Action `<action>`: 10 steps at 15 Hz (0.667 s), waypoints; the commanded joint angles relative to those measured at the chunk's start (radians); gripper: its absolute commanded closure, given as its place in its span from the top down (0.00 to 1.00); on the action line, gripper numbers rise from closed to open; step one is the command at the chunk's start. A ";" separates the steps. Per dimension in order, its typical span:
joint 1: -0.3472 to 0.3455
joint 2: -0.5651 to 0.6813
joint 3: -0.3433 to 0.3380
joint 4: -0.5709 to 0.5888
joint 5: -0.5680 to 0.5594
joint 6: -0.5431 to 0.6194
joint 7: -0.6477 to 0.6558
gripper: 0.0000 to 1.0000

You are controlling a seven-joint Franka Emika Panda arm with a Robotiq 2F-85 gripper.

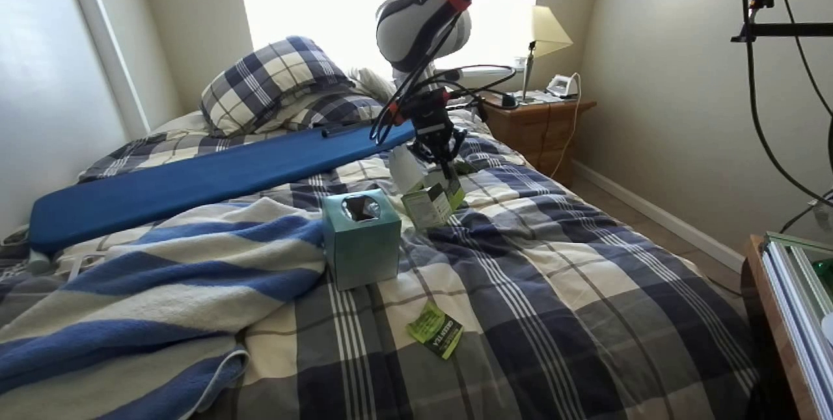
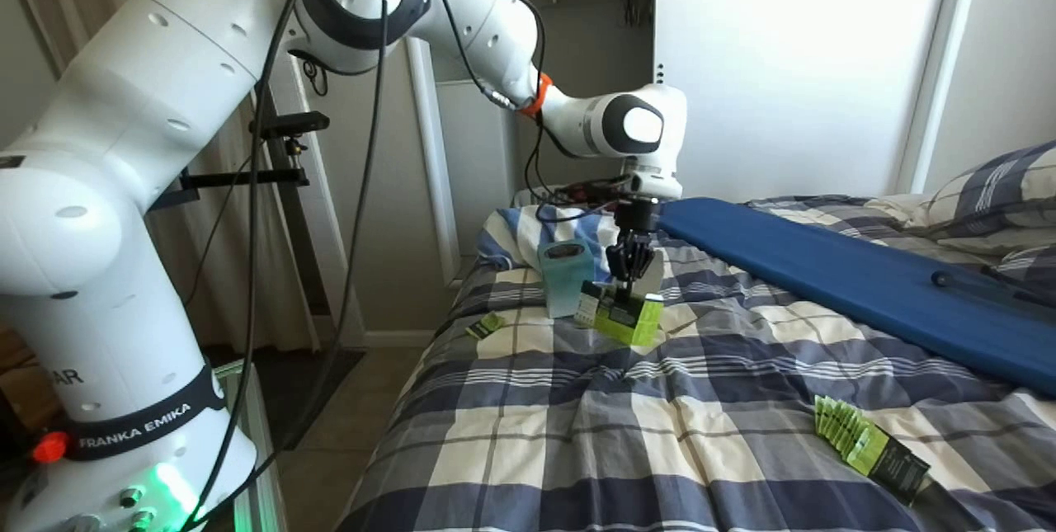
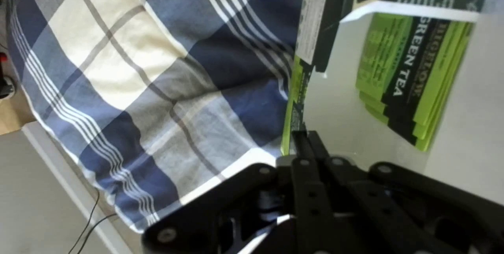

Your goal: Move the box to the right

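Box (image 2: 620, 317): one, pinched by one pincer (image 3: 307, 133); tissue box (image 1: 364, 252): one.

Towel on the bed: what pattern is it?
Blue and off-white stripes; the towel shows best in an exterior view.

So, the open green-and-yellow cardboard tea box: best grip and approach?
I'd pinch the thin side wall opposite the raised pale flap, from above. The box is open-topped, so both wall faces look reachable, and green-and-black packets sit inside it. The black gripper appears shut there.
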 commanded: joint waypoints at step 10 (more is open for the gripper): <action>-0.008 0.063 -0.060 0.160 -0.078 0.240 0.494 0.00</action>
